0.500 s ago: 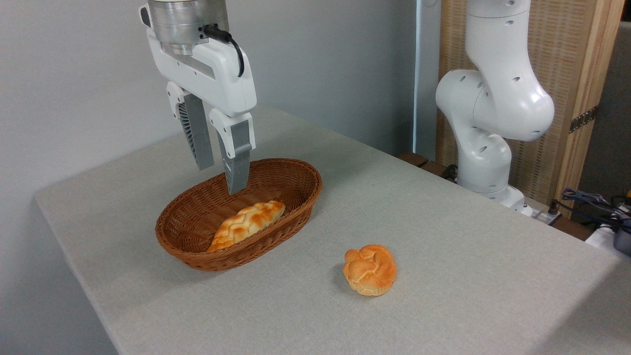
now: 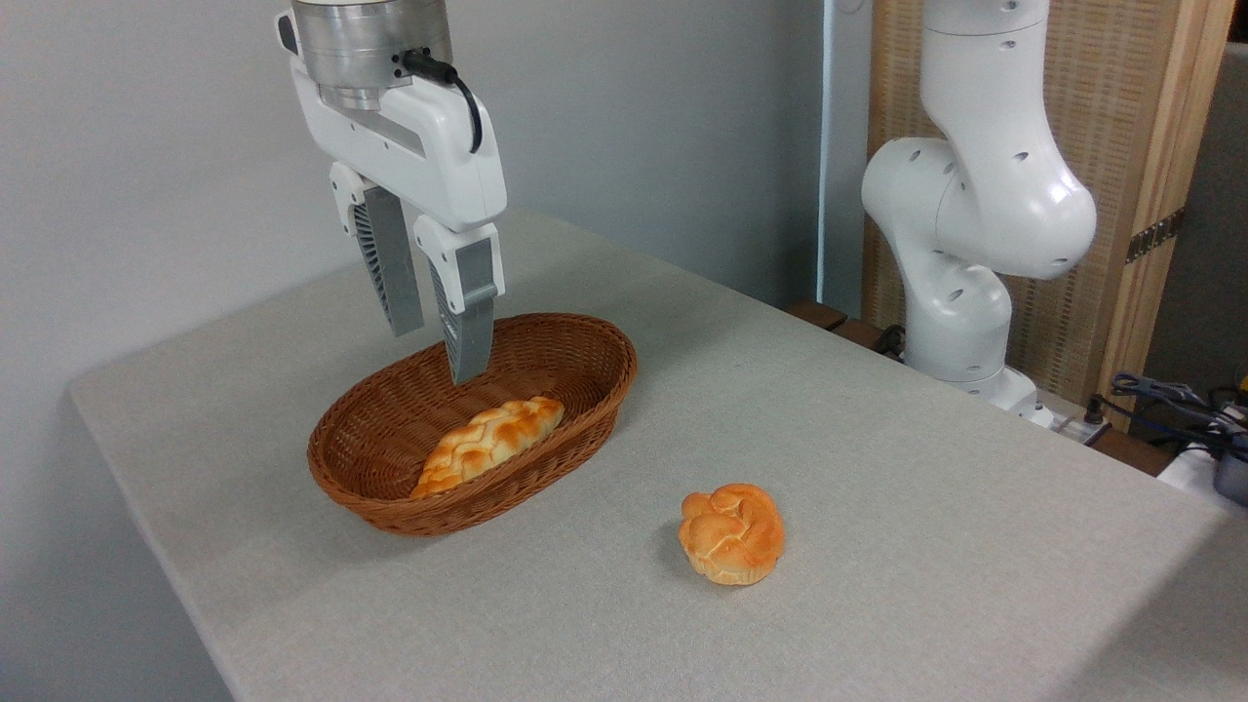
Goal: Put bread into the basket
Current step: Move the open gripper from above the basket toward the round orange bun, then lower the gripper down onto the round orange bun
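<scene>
One round bun [image 2: 732,533] on table [image 2: 877,439]; one braided loaf [image 2: 487,444] in one basket [image 2: 595,409]; gripper [image 2: 439,356] above, parted, empty.

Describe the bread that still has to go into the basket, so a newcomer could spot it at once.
Start at the oval wicker basket on the grey table; a long braided loaf already lies inside it. Look right and nearer the camera: the bread sits alone on the cloth. Unlike the loaf, it is small, round, knotted and glossy orange.
</scene>
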`<action>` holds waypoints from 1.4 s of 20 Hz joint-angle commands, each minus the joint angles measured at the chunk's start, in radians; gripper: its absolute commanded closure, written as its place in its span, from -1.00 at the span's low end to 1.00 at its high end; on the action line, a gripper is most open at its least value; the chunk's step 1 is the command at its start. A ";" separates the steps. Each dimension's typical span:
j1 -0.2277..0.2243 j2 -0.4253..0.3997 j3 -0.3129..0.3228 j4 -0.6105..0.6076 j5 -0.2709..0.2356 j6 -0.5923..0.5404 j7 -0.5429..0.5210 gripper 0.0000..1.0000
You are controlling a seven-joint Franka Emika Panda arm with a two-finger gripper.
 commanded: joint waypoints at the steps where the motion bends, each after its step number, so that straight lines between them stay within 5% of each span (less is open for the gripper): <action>1: -0.002 -0.015 0.004 -0.012 -0.008 -0.013 0.003 -1.00; 8: -0.003 -0.137 0.007 -0.236 -0.006 0.071 0.081 -1.00; 14: 0.000 -0.220 0.075 -0.473 0.004 0.201 0.342 -1.00; 20: 0.018 -0.257 0.153 -0.604 0.006 0.206 0.773 -1.00; 22: 0.021 -0.253 0.165 -0.622 0.046 0.208 0.842 -1.00; 25: 0.021 -0.246 0.167 -0.665 0.170 0.232 0.881 -1.00; 28: 0.021 -0.239 0.169 -0.698 0.176 0.275 0.888 -1.00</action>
